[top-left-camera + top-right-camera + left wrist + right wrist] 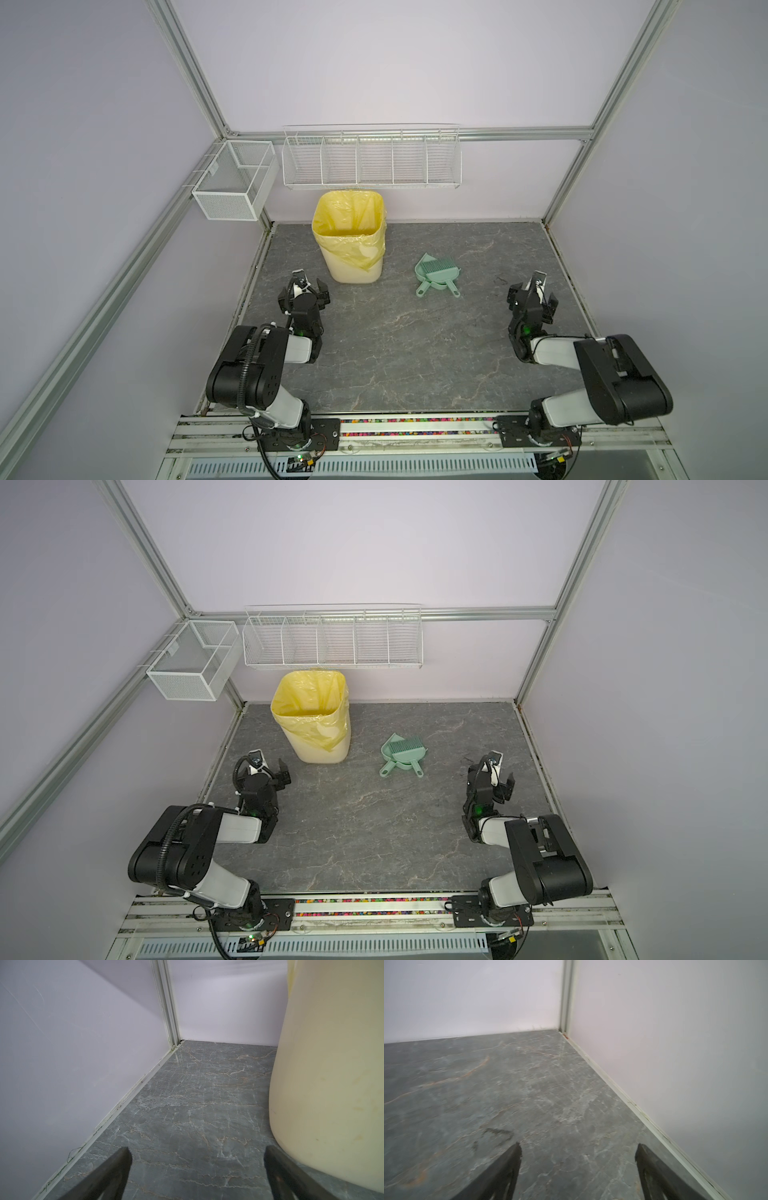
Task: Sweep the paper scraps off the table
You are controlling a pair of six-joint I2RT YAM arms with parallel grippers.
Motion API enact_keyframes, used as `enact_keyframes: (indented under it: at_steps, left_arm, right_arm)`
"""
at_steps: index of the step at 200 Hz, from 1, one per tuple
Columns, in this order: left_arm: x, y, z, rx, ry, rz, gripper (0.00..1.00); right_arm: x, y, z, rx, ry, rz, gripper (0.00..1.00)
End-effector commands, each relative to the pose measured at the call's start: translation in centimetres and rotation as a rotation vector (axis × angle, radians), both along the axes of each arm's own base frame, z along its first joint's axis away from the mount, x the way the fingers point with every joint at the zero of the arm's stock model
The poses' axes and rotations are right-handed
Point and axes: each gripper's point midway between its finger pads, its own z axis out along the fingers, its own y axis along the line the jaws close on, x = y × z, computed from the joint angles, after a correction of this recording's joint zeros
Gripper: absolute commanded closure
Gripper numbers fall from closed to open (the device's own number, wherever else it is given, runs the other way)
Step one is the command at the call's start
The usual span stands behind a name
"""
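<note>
No paper scraps show in any view. The dark grey veined table (415, 353) (374, 833) fills the floor of the cell. My left gripper (305, 293) (266, 771) hovers low at the left side, just in front of the cream bin, open and holding nothing. In its wrist view the left gripper (197, 1151) has only bare table (197, 1095) between the fingers. My right gripper (534, 297) (492, 777) hangs near the right edge, also open and empty. In the right wrist view, bare table (508, 1095) lies ahead of the right gripper (578, 1147).
A cream bin (351, 237) (313, 717) (332, 1064) lined with a yellow bag stands at the back left. A mint green dustpan with its brush (436, 272) (401, 752) lies mid-table. Two white wire baskets (372, 160) (232, 180) hang on the back and left rails. Walls close three sides.
</note>
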Motion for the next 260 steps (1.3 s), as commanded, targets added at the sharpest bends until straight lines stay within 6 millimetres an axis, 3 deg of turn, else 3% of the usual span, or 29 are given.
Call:
enact_keyframes:
  at_steps: [1, 42, 52, 91, 105, 114, 260]
  left_arm:
    - [1.0, 0.5, -0.2, -0.09, 0.023, -0.069, 0.01]
    - [1.4, 0.8, 0.0, -0.085, 0.016, -0.047, 0.01]
    - [1.4, 0.8, -0.2, -0.09, 0.039, -0.049, 0.01]
    - [1.4, 0.8, -0.2, -0.089, 0.036, -0.05, 0.01]
    - [1.4, 0.8, -0.2, -0.087, 0.027, -0.05, 0.01]
    - [1.4, 0.8, -0.1, -0.088, 0.027, -0.05, 0.01]
    - [1.4, 0.8, -0.1, -0.089, 0.026, -0.05, 0.01]
  right_arm:
    - [0.8, 3.1, 1.1, -0.105, -0.036, 0.166, 0.11]
    - [1.3, 3.5, 0.5, -0.062, -0.01, 0.22, 0.11]
    - [1.2, 2.4, 0.1, -0.022, -0.004, 0.219, 0.11]
    - [1.7, 2.5, -0.9, -0.005, -0.057, 0.276, 0.11]
    - [2.0, 2.5, -1.7, 0.046, 0.035, 0.271, 0.11]
    - [2.7, 2.2, -1.7, 0.055, 0.046, 0.274, 0.11]
    - [2.7, 2.2, -1.9, 0.059, 0.049, 0.277, 0.11]
